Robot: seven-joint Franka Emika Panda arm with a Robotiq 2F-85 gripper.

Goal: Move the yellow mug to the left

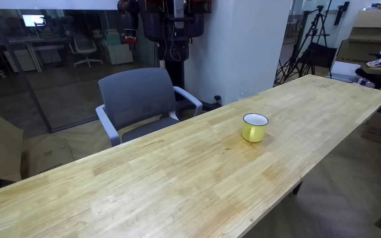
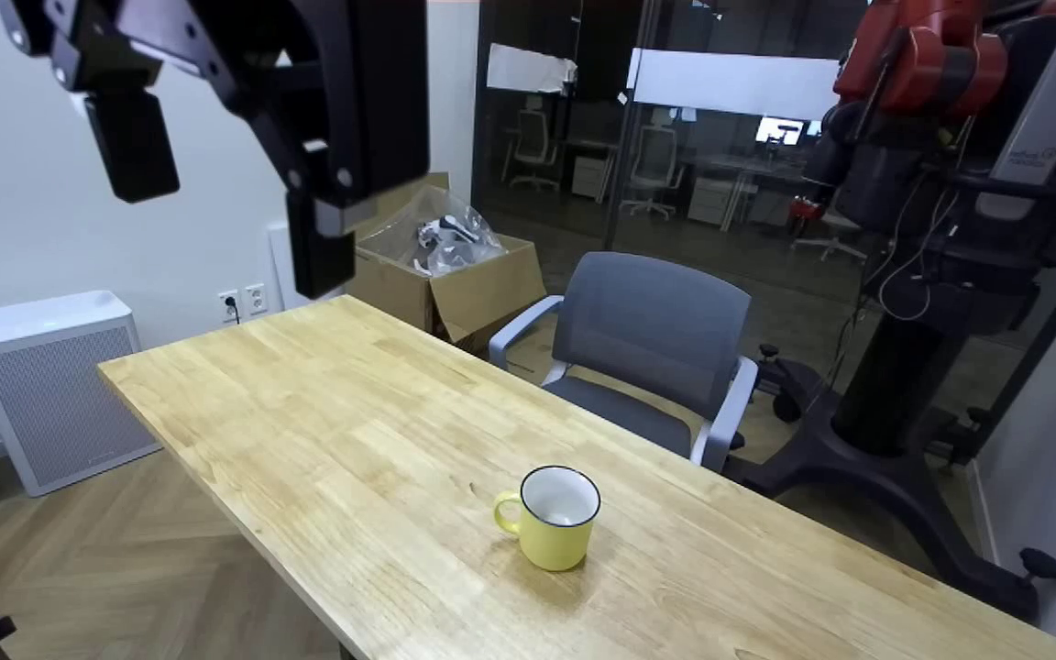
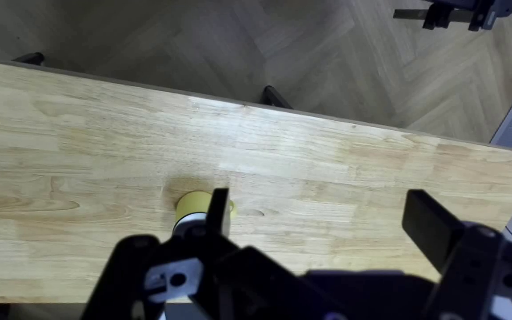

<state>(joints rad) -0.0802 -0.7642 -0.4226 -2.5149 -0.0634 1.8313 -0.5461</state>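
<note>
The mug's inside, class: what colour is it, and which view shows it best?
White: the mug's inside shows best in an exterior view.

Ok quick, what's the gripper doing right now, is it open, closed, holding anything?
Gripper: open, jaws wide apart, holding nothing; the yellow mug stands upright on the table.
</note>
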